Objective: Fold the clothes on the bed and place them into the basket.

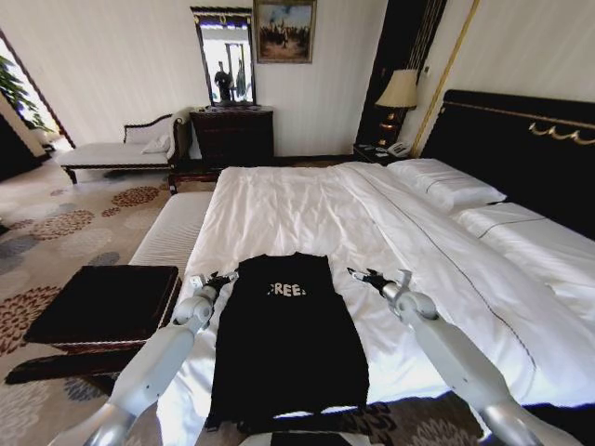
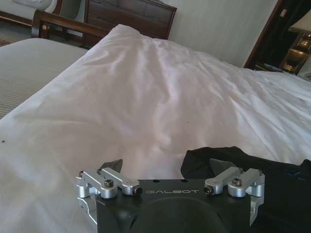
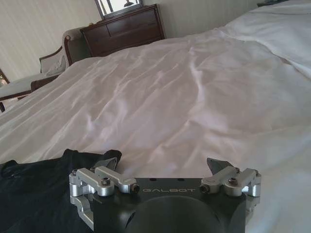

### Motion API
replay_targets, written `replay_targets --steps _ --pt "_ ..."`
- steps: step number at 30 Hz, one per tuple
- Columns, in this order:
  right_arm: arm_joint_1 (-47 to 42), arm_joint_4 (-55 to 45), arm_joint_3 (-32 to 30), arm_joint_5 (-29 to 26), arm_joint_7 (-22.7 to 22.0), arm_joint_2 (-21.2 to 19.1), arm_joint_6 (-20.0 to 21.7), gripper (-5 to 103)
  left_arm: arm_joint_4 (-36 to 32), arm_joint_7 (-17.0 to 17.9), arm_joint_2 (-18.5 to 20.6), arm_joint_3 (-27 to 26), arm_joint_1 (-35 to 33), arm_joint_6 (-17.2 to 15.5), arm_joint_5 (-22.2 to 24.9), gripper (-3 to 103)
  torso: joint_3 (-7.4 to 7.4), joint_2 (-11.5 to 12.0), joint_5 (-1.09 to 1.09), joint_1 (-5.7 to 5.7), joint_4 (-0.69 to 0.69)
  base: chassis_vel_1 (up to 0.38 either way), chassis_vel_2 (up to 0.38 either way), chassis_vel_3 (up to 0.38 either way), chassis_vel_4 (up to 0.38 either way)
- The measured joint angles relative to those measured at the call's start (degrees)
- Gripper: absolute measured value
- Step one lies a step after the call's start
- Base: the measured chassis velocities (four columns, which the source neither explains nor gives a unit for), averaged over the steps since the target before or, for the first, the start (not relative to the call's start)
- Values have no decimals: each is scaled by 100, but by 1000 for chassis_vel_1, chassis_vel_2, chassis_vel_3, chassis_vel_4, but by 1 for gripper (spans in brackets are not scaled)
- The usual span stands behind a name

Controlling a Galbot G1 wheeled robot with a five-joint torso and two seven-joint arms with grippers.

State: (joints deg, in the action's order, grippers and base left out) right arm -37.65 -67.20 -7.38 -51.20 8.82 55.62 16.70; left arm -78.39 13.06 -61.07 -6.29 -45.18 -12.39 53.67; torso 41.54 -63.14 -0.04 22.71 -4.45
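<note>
Black T-shirt (image 1: 286, 348) at bed (image 1: 307, 209) edge — left end effector (image 1: 210, 282) and right end effector (image 1: 369, 276) both spread, flanking shoulders.

The head view looks forward and down from above one side of the bed (image 1: 307, 204), taking in both arms and the room beyond. Each wrist view sits low behind its own gripper (left gripper (image 2: 167, 167), right gripper (image 3: 165, 162)), close to the duvet, facing across the bed. All three share the T-shirt (image 1: 288, 339) and the white duvet
</note>
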Motion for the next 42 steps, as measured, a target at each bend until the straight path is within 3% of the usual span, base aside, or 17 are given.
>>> replay_targets --steps 6,11,17,25,26,28,29,32,34,38,42 --pt "857 1297 505 60 452 514 -135 100 -276 31 80 -13 -198 5 -17 100 -1 0 3 1 -3 0 0 0 0" --pt "927 1455 481 8 707 922 -253 100 -455 32 198 -102 -375 19 -24 100 -1 0 3 -1 1 0 0 0 0" --pt "953 1579 409 -77 747 1179 -271 100 -525 62 209 -119 -408 25 -18 100 -1 -1 4 -1 -3 0 0 0 0" --pt "966 1734 398 7 734 1211 -276 103 -581 149 158 -90 -401 21 56 103 -2 -1 3 -1 -2 0 0 0 0" --pt "961 1747 396 8 726 1209 -259 95 -568 149 152 -85 -394 18 56 101 -2 -1 4 -1 -2 0 0 0 0" --pt "961 1759 395 8 723 1209 -256 95 -557 149 149 -83 -389 16 56 101 -2 -1 4 -1 -2 0 0 0 0" --pt "961 1791 389 -11 721 1210 -251 90 -539 147 142 -79 -383 13 56 96 -2 -1 4 -2 -2 0 0 0 0" --pt "977 1878 354 -130 746 1237 -179 74 -455 114 122 -42 -342 -4 72 100 -2 -1 4 -1 -2 0 0 0 0" --pt "986 1911 354 -130 760 1250 -175 74 -425 99 114 -32 -325 -8 83 100 -2 -1 4 -1 -2 0 0 0 0" --pt "1031 2051 337 -123 803 1324 -175 52 -240 37 49 4 -209 -19 162 100 -1 -1 4 -2 -1 0 0 0 0" --pt "1028 2045 333 -123 804 1318 -176 47 -144 -10 17 20 -146 -31 248 100 -2 -1 4 -1 0 0 0 0 0"
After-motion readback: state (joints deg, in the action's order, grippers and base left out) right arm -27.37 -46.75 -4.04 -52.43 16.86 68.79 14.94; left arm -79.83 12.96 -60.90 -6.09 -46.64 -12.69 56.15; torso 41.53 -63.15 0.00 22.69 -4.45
